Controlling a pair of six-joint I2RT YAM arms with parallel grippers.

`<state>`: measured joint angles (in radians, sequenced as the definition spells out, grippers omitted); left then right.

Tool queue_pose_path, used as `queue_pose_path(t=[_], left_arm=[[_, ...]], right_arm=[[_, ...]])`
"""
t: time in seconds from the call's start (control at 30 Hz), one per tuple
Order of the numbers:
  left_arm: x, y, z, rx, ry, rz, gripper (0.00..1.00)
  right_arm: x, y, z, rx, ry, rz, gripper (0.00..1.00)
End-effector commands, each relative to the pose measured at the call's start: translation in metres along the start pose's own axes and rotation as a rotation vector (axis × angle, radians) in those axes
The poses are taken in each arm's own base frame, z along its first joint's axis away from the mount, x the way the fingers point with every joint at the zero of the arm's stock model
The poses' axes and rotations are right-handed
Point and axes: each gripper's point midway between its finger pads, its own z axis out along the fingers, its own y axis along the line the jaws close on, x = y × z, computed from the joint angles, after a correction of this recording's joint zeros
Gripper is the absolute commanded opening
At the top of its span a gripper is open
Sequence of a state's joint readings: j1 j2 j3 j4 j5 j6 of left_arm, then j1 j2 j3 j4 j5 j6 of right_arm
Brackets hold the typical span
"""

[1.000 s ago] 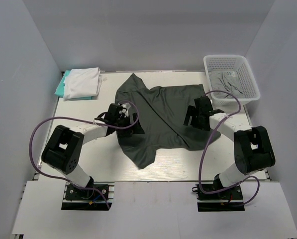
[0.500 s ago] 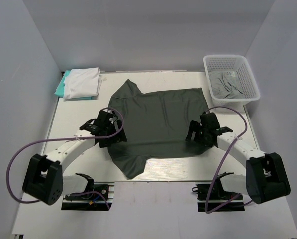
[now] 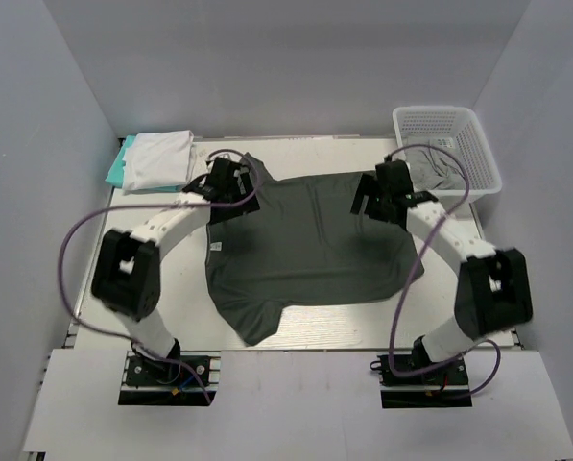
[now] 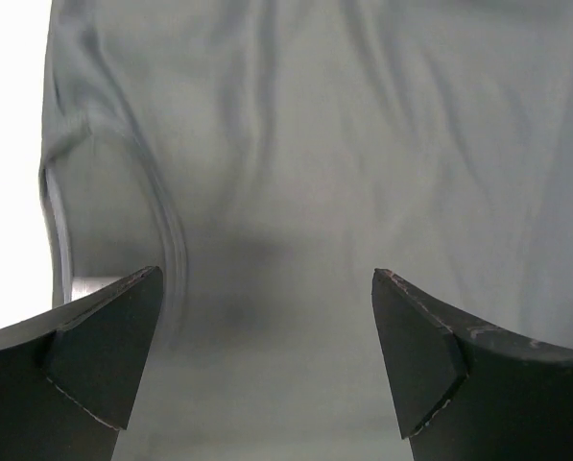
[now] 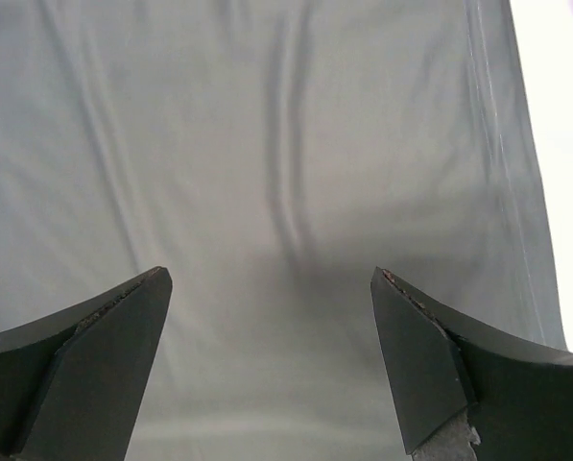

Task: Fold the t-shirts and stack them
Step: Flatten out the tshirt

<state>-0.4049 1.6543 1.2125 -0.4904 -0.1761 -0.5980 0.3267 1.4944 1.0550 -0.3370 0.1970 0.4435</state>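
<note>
Lying flat, charcoal t-shirt (image 3: 305,240) underlies left hand (image 3: 224,181) and right hand (image 3: 378,193).

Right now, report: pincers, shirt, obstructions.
Left pincer and right pincer open, empty, over dark grey shirt. Shirt spread, not folded. Folded stack, basket off to the sides.

White plastic lattice basket (image 3: 430,115) at the upper right of the overhead frame, standing on the pale tabletop (image 3: 324,327) that fills the centre, with plain grey walls (image 3: 296,67) at left, top and right and a white board (image 3: 296,408) along the bottom.
</note>
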Motion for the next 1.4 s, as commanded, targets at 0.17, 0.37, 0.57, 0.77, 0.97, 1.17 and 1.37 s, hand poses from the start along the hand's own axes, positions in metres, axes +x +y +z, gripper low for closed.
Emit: queue_pose_path(t=[0.17, 0.37, 0.57, 0.77, 0.97, 1.17, 1.37], left_arm=[[-0.012, 0.018, 0.097, -0.107, 0.099, -0.017, 1.0], [-0.038, 0.027, 0.139, -0.12, 0.1, 0.001, 1.0], [-0.07, 0.031, 0.182, -0.068, 0.074, 0.014, 1.0], [-0.116, 0.019, 0.181, 0.021, 0.018, 0.034, 1.0], [-0.168, -0.013, 0.113, 0.154, -0.135, 0.066, 1.0], [-0.134, -0.016, 0.044, 0.183, -0.099, 0.051, 1.0], [-0.037, 0.02, -0.027, 0.227, -0.067, -0.087, 1.0]], right_arm=[[-0.024, -0.009, 0.069, 0.089, 0.087, 0.006, 0.9], [-0.023, -0.013, 0.1, 0.1, 0.136, -0.026, 0.9], [-0.024, -0.009, 0.138, 0.065, 0.188, -0.05, 0.9], [-0.055, 0.019, 0.138, -0.061, 0.155, -0.109, 0.9], [-0.076, 0.044, 0.076, -0.19, 0.028, -0.144, 0.9], [-0.034, 0.037, 0.011, -0.242, 0.043, -0.077, 0.9], [0.068, -0.002, -0.035, -0.204, 0.184, 0.018, 0.9]])
